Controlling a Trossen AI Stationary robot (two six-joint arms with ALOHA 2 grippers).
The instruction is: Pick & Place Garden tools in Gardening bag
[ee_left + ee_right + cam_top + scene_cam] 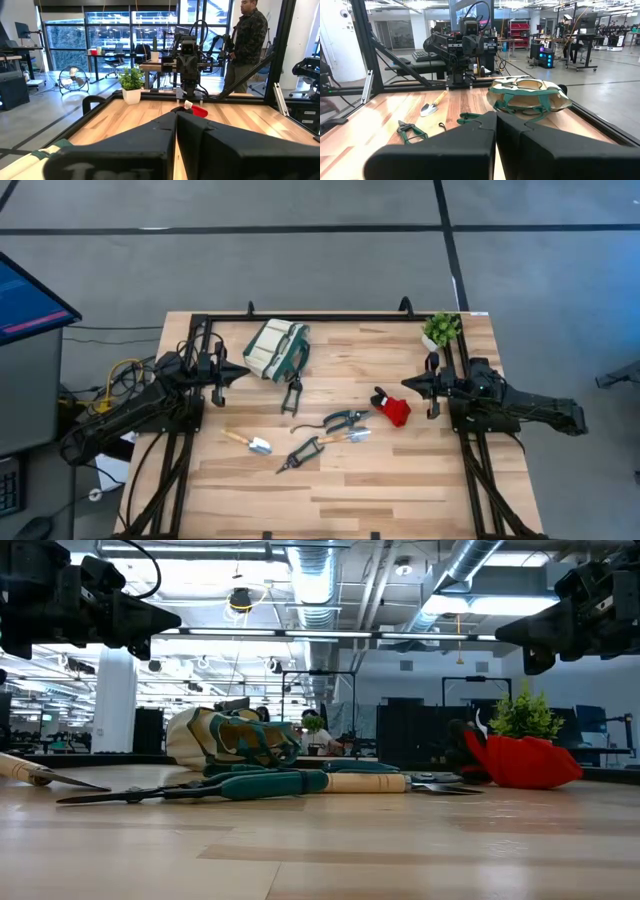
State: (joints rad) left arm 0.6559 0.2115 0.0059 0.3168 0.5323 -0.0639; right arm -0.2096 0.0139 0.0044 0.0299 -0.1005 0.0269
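The cream and green gardening bag (275, 348) lies on its side at the far left of the table, also seen in the right wrist view (530, 97). The garden tools lie flat on the wood. They are a trowel (248, 442), clippers (298, 454), pruners (345, 420), a wood-handled tool (347, 437), a dark tool (292, 397) by the bag and a red-and-black piece (392, 409). My left gripper (240, 372) hovers shut at the left, beside the bag. My right gripper (408, 384) hovers shut at the right, near the red piece. Both point level toward the table's middle.
A small green potted plant (441, 330) stands at the far right corner. A black rail (330, 318) runs along the far edge. A monitor (30, 300) stands off the table's left. A person (247, 35) stands beyond the table, behind the right arm.
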